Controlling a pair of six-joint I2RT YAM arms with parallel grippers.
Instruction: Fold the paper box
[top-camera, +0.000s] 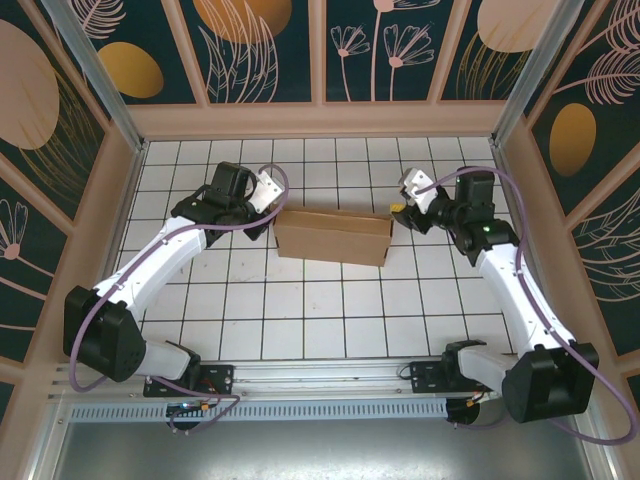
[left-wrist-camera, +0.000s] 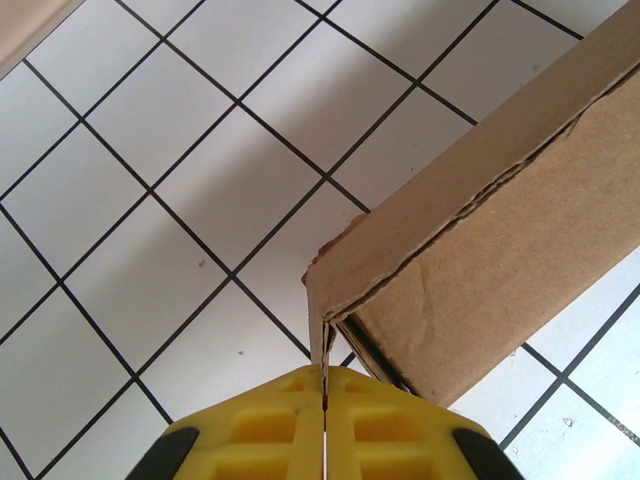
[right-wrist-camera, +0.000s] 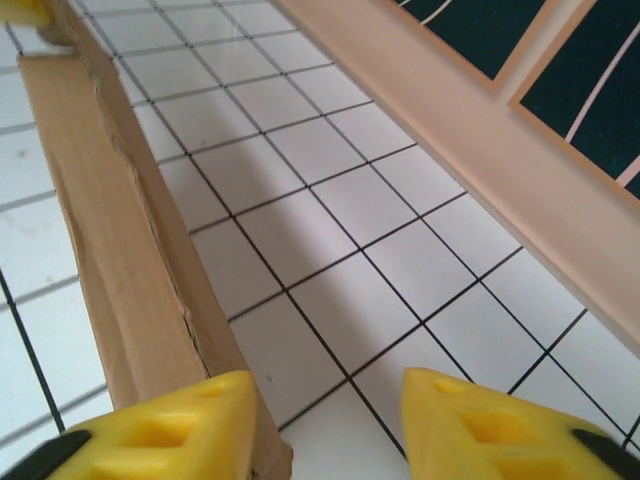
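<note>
The paper box (top-camera: 333, 237) is sitting between the two arms, looking closed up, so I can't tell if anything's inside. The left gripper (left-wrist-camera: 325, 385) is pinching shut on a thin cardboard wall at the near corner, probably to steady it. The right gripper (right-wrist-camera: 325, 380) is hanging partly open and gripping nothing, with the box edge running just beside one finger.

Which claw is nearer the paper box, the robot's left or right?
Left. The left claw is shut on a corner of the paper box; the right claw is open beside its other end.
</note>
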